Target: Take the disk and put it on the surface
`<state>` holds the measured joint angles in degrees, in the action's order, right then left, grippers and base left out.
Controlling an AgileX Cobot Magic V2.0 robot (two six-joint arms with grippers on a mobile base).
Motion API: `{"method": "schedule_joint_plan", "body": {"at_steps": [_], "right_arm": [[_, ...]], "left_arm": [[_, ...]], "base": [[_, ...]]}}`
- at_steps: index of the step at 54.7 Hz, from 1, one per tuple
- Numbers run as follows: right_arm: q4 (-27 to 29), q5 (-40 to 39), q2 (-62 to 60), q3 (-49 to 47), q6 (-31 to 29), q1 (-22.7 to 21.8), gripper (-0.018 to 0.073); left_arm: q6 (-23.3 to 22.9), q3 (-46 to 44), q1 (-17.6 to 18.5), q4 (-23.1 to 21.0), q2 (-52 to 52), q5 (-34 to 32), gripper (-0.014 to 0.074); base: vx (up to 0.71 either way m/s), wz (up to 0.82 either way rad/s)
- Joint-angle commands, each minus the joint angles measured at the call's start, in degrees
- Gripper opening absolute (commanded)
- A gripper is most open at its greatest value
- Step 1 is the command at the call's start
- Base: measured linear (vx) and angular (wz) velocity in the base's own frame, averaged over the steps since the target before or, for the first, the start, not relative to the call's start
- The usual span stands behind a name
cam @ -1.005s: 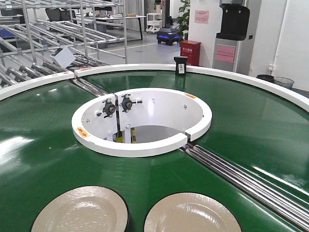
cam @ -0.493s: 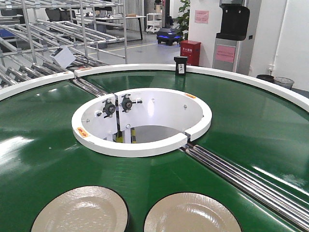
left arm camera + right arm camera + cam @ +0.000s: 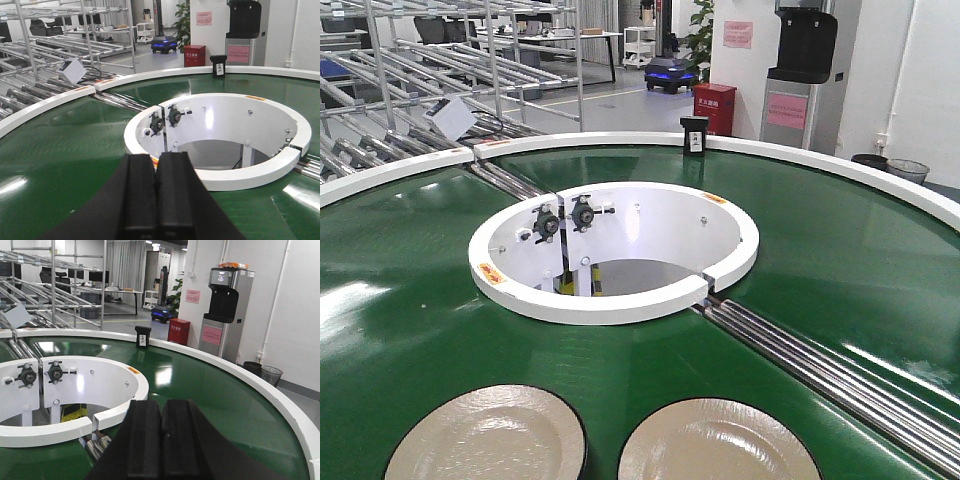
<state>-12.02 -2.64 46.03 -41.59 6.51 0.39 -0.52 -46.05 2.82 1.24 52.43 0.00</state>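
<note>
Matte black left gripper (image 3: pixel 156 158) and right gripper (image 3: pixel 161 403): two flat rectangular fingers (image 3: pixel 140 190) each, widening into smooth curved housing (image 3: pixel 225 462).

Bright overhead light, glare on green belt (image 3: pixel 840 260), sharp focus

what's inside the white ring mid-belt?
Two black knobs on the white ring inner wall, a grey floor patch and yellow-black striping. The near wall hides the rest.

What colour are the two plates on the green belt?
The left plate and right plate are pale beige, best seen in the front-facing view.
</note>
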Motion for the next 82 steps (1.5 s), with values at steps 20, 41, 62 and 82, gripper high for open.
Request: {"method": "schedule_joint_plan", "body": {"at_steps": [20, 41, 62, 82], "right_arm": [[0.3, -3.2, -1.1, -1.8, 2.8, -0.1, 0.0552], [9.3, 5.9, 0.6, -2.0, 14.5, 1.2, 0.0656], [31.3, 24.6, 21.2, -7.0, -2.6, 27.2, 0.0542], [63.6, 47.8, 27.3, -19.4, -29.5, 14.7, 0.0542]], "left_arm": [[-0.5, -2.3, 0.3, -0.1, -0.6, -2.8, 0.0548], [-4.0, -2.3, 2.8, -11.3, 2.6, 12.7, 0.0556], [50.9, -2.3, 11.9, -74.3, 19.2, 36.8, 0.0556], [54.8, -2.3, -2.9, -79.1, 20.7, 42.8, 0.0556]], "base": [[0.0, 0.0], [0.0, 0.0], [0.0, 0.0], [0.0, 0.0]]}}
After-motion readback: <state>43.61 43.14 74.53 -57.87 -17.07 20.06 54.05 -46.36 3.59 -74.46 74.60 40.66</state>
